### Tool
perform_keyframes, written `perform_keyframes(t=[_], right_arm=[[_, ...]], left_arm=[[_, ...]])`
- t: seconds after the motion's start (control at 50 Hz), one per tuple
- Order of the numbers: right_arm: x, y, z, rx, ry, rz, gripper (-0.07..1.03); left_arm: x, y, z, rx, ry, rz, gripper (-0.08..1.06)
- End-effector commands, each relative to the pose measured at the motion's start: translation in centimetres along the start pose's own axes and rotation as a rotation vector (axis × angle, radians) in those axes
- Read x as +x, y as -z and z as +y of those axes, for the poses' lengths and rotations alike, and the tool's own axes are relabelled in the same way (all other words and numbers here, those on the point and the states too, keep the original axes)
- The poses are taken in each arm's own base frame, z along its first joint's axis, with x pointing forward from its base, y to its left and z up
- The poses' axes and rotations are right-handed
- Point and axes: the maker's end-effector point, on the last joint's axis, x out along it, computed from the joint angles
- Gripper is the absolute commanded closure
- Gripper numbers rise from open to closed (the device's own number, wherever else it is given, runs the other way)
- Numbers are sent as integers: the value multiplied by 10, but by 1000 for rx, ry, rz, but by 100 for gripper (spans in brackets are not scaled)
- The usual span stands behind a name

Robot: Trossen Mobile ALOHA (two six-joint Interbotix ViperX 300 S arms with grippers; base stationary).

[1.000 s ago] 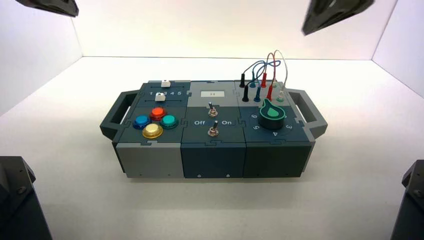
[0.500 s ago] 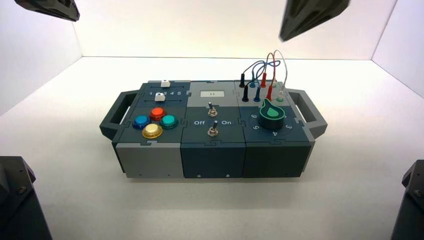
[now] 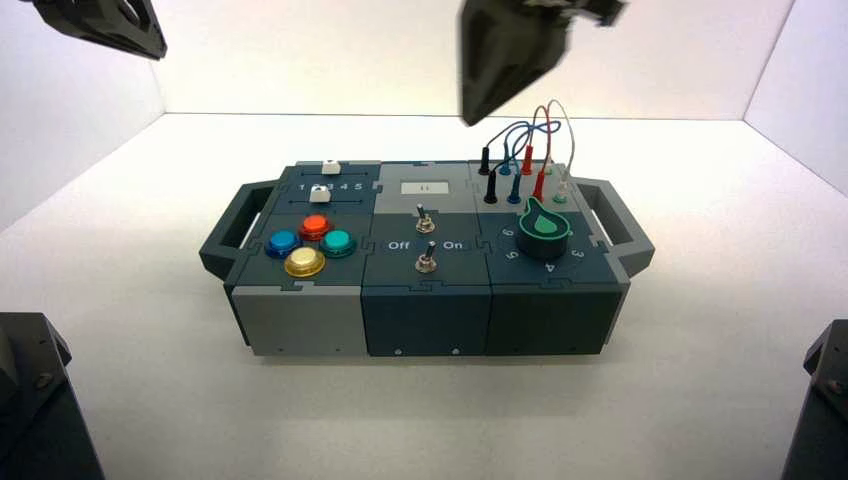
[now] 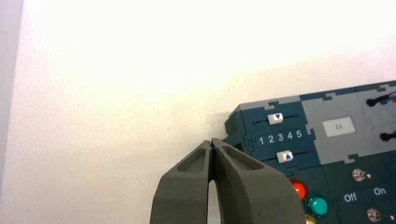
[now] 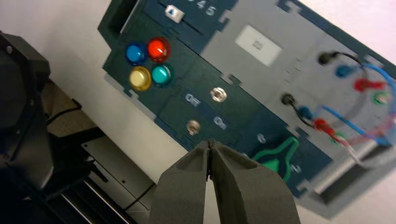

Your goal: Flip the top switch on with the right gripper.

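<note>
The top switch point(image 3: 424, 220) is a small silver toggle in the box's middle panel, just below the little display; it also shows in the right wrist view point(image 5: 218, 94) and the left wrist view point(image 4: 358, 174). Its twin point(image 3: 427, 262) sits nearer the front, with "Off" and "On" lettered between them. My right gripper point(image 3: 468, 120) hangs in the air above and behind the box's middle; its fingers are shut on nothing point(image 5: 210, 143). My left gripper point(image 3: 150, 45) is high at the far left, shut and empty point(image 4: 212, 141).
The box point(image 3: 300, 320) has carrying handles at both ends. On it are four coloured buttons point(image 3: 310, 243) and two sliders point(image 3: 325, 180) on the left, and a green knob point(image 3: 544, 225) and plugged wires point(image 3: 530, 140) on the right. White walls close in the table.
My right gripper has swung left and down from the upper right, toward the space above the box's middle. The left gripper has sunk slightly, and the box has stayed put.
</note>
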Motion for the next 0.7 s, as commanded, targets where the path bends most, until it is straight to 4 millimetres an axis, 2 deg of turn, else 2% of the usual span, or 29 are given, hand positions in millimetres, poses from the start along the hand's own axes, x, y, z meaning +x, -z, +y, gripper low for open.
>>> perform_keyframes(t=[0.02,0.2,0.38,0.58,0.7], right_arm=[[3,-18,15,-24,-19,-12,99],[25,-28,27,-48,-18,35,99],[42,-33,28,-39,-16,68,99],[44,-36,28,-39,-17,67,99],[41,-41,30,-40,-21,41,99]], left_arm=[[-4,-14,-4,6,9,-24,101],[-3,-13,-9,21,20,-21,101],[0,-9,-21,55,50,0,101],[13,0,-41,117,95,67,101],[25,11,-43,129,92,150,101]])
